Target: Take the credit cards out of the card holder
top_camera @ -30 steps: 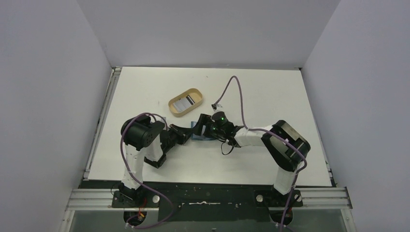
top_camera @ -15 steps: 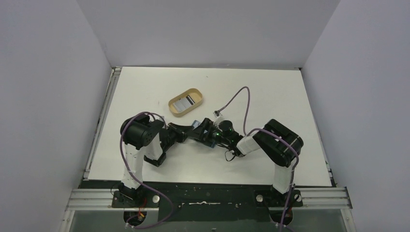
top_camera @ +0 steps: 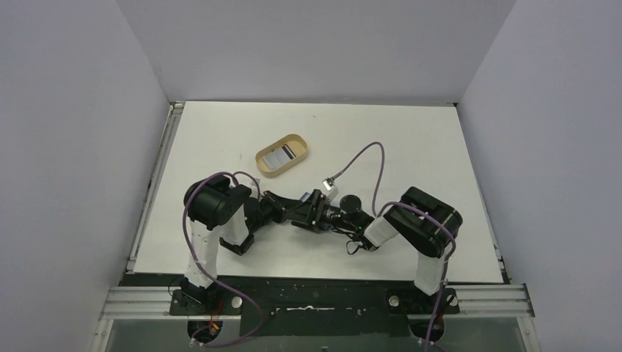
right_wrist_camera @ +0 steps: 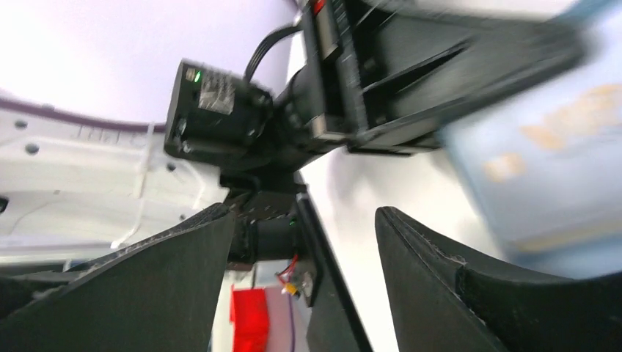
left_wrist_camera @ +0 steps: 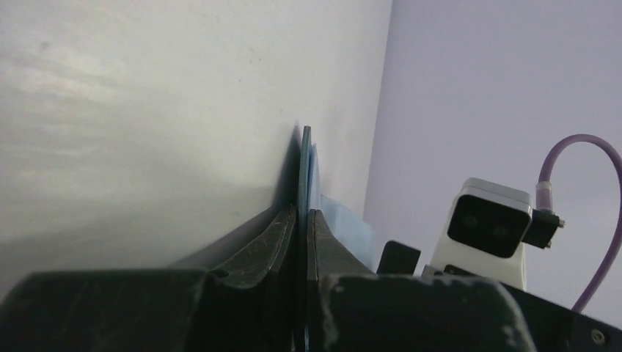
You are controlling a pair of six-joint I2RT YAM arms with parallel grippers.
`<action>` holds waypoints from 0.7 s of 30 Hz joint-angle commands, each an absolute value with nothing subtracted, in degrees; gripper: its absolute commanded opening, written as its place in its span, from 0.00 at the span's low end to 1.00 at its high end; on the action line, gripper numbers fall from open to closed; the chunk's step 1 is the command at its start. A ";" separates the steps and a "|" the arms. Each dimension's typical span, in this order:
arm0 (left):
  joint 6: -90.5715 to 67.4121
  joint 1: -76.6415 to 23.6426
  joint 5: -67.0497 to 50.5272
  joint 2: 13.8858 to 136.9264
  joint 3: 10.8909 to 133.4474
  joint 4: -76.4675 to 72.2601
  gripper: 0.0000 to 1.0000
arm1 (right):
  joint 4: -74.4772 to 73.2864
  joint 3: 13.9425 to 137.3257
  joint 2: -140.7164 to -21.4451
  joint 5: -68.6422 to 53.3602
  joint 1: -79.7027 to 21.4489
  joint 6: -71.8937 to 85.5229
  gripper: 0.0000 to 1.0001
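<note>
The teal card holder (left_wrist_camera: 305,165) shows edge-on in the left wrist view. My left gripper (left_wrist_camera: 302,213) is shut on it, with a light blue pocket (left_wrist_camera: 341,220) beside the right finger. In the top view the left gripper (top_camera: 291,209) and right gripper (top_camera: 312,211) meet at mid-table and hide the holder. In the right wrist view the holder's light blue inner face (right_wrist_camera: 546,169), with blurred yellowish marks, lies at the right. My right gripper (right_wrist_camera: 304,214) is open and empty beside it. One whitish-grey striped credit card (top_camera: 282,153) lies in the tray.
An oval tan tray (top_camera: 265,165) stands behind the grippers, left of centre. The right arm's purple cable (top_camera: 363,158) loops over the table. The right wrist camera (left_wrist_camera: 490,227) sits close to the left fingers. Grey walls enclose three sides.
Both grippers have moved toward the near edge, the left still shut on the card holder. The right arm has folded back and its gripper has risen a little beside the left one.
</note>
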State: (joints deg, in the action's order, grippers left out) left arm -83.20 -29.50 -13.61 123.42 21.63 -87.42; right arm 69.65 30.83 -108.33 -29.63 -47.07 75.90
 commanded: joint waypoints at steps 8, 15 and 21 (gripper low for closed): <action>-73.70 -28.39 -12.58 114.26 16.96 -75.30 0.00 | 31.77 28.60 -82.87 -15.87 -39.36 56.63 0.77; -71.24 -28.77 -8.42 109.73 15.34 -72.99 0.00 | 23.86 33.23 -86.66 -16.95 -41.71 53.14 0.78; -69.59 -29.81 -4.10 107.15 13.31 -73.60 0.00 | 24.32 34.56 -90.85 -17.22 -44.60 53.76 0.77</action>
